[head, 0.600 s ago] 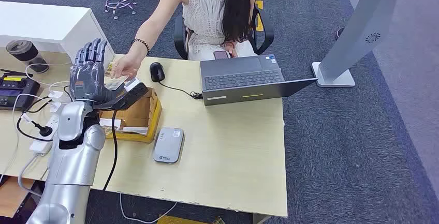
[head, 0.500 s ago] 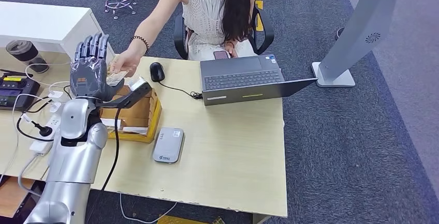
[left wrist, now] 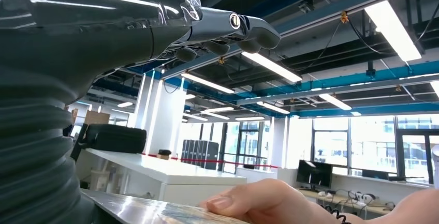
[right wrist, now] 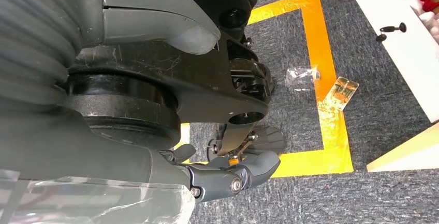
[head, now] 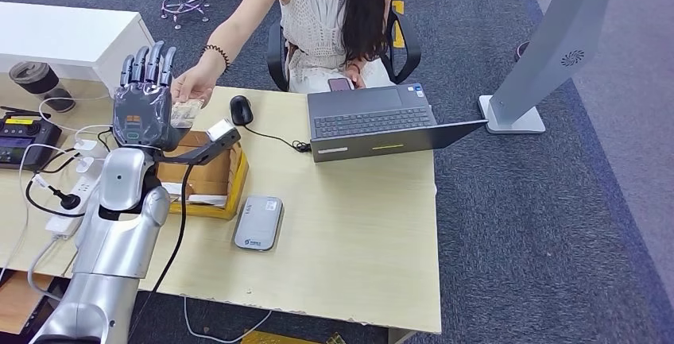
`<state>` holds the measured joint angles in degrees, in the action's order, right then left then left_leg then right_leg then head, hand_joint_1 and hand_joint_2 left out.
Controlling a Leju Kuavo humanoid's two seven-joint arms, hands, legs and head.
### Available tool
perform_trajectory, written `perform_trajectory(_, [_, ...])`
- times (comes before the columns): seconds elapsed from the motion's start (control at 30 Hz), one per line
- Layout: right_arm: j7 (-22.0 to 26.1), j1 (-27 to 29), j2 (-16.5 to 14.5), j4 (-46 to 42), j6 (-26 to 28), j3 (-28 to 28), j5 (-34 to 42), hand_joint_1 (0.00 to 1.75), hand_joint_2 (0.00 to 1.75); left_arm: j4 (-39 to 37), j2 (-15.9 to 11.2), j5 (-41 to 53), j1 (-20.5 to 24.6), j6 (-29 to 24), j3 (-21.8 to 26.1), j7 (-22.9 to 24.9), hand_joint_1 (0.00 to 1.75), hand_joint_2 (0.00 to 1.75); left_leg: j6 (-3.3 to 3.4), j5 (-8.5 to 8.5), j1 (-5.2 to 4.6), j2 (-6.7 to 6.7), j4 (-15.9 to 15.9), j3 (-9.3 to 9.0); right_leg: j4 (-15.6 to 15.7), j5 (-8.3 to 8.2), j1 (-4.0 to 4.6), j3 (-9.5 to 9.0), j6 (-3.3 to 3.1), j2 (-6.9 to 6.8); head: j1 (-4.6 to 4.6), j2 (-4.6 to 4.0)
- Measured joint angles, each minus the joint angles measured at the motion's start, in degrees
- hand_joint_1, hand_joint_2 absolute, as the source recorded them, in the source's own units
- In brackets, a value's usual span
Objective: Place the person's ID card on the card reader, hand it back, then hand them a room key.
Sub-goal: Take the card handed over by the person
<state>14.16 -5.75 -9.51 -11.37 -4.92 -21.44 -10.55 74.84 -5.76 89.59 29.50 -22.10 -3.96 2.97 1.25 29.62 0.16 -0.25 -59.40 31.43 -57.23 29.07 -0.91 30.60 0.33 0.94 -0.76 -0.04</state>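
My left hand (head: 143, 102) is raised above the desk's far left, fingers upright and apart, its back toward my head camera. A seated person's hand (head: 191, 86) holds a pale ID card (head: 187, 111) against its palm side. In the left wrist view the person's thumb (left wrist: 248, 203) presses on the card (left wrist: 150, 212), while my hand's fingers (left wrist: 228, 27) stretch out above it without closing. The grey card reader (head: 259, 222) lies flat on the desk, nearer me. My right hand (right wrist: 171, 182) hangs by my side over the carpet, holding nothing.
A cardboard box (head: 208, 173) sits just below my left hand. An open laptop (head: 373, 121) and a black mouse (head: 241, 110) are at the desk's far side. Cables and a power strip (head: 67, 217) lie at the left. A grey stand (head: 548, 50) rises at the right.
My left hand has risen and shifted slightly toward the person. The person's hand has lifted the card with it, keeping it at my palm.
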Motion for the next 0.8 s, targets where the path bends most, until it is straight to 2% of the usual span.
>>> perform_trajectory(0.03, [-0.01,0.0,0.0,0.0,0.0,0.0,-0.02,0.0,1.75,-0.16,-0.04,-0.01,0.0,0.0,-0.01,0.0,0.0,1.75,0.0,0.0,0.0,0.0,0.0,0.0,0.0,0.0,0.0,0.0,0.0,0.0,0.01,0.0])
perform_trajectory(0.17, [-0.04,0.02,0.0,0.0,0.06,0.0,-0.02,0.0,1.75,-0.62,-0.06,-0.02,-0.01,0.05,-0.1,0.01,1.75,1.75,0.0,0.0,0.0,0.0,0.0,0.0,0.0,0.0,0.0,0.0,0.0,0.0,0.0,0.0])
perform_trajectory(0.8, [0.01,0.15,-0.02,0.0,0.15,0.0,-0.08,0.0,1.75,-1.77,-0.03,-1.87,-0.01,1.72,-0.7,-1.16,1.75,1.75,0.0,0.0,0.0,0.0,0.0,0.01,0.0,0.0,0.0,0.01,0.0,0.0,0.0,0.0])
